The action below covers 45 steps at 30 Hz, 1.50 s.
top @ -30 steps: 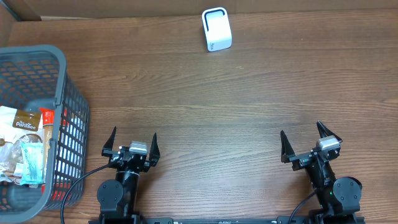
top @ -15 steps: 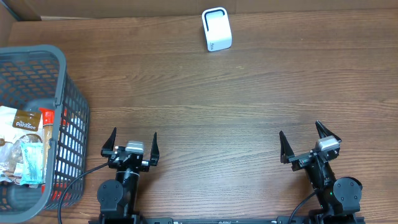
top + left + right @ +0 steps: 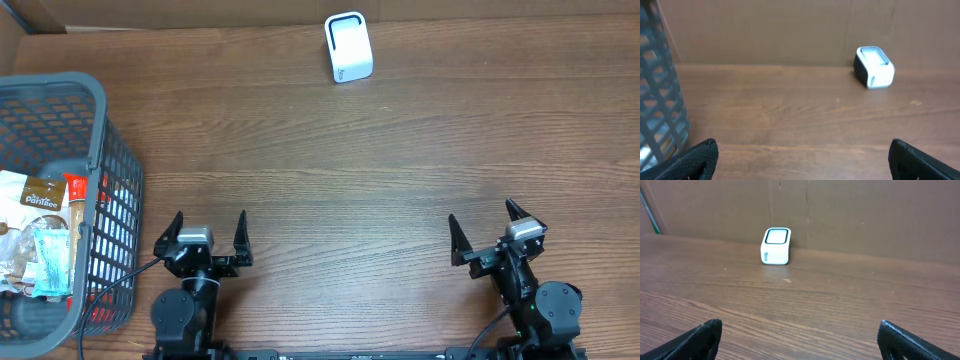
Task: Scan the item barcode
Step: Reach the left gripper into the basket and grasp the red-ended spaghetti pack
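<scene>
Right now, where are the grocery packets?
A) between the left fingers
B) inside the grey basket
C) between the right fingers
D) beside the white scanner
B: the packets lie inside the grey basket, while the white scanner stands alone at the table's far edge.

The scanner (image 3: 349, 47) is standing on the table (image 3: 330, 170) at its far edge. Well to the scanner's left and closer to the front, the basket (image 3: 118, 190) is sitting, packets (image 3: 45, 255) lying inside it.
</scene>
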### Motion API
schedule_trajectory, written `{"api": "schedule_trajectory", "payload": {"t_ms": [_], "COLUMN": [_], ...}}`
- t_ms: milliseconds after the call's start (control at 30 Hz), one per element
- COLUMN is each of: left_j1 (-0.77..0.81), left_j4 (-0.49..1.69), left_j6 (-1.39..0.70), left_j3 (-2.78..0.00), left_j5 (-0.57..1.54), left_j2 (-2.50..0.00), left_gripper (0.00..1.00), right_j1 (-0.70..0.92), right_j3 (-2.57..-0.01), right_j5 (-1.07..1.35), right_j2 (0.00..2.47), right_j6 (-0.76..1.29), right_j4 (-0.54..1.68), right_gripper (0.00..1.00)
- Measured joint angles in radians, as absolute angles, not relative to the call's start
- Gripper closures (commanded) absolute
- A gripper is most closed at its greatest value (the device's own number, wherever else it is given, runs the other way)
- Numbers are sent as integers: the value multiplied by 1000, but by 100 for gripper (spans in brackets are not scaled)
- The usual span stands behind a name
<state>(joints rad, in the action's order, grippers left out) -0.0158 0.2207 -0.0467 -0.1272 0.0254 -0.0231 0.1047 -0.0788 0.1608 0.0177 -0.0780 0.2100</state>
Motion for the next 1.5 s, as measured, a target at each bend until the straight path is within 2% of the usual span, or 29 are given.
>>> {"api": "schedule_trajectory", "payload": {"t_ms": [167, 400, 600, 867, 1033, 1100, 1167, 1300, 1433, 1500], "left_j1": [-16, -16, -16, -16, -16, -17, -32, -147, -390, -520], "left_j4": [242, 327, 581, 1095, 1179, 1177, 1183, 1220, 1241, 1256], "left_j6": [-59, -72, -69, -49, -49, -49, -51, -115, -210, -244], "left_j3": [-256, -502, -854, -1514, -1717, -1741, -1760, -1827, -1874, -1877], "left_j5": [29, 79, 125, 204, 276, 310, 327, 305, 244, 215], "left_j2": [-103, -352, -651, -1093, -1233, -1262, -1286, -1318, -1318, -1319], "left_gripper": [0, 0, 0, 0, 0, 5, 6, 5, 5, 2], "right_j1": [105, 105, 105, 105, 105, 105, 105, 105, 105, 105], "right_j3": [-192, -393, -641, -1072, -1229, -1243, -1244, -1244, -1244, -1244], "right_j5": [164, 180, 199, 303, 373, 404, 432, 465, 477, 481], "right_j2": [61, 223, 439, 805, 953, 983, 1002, 1024, 1026, 1026], "right_j6": [-78, -78, -79, -79, -78, -78, -78, -78, -78, -78], "right_j4": [260, 369, 535, 902, 990, 991, 1001, 1008, 1020, 1030], "right_gripper": [0, 0, 0, 0, 0, 0, 0, 0, 0, 0]}}
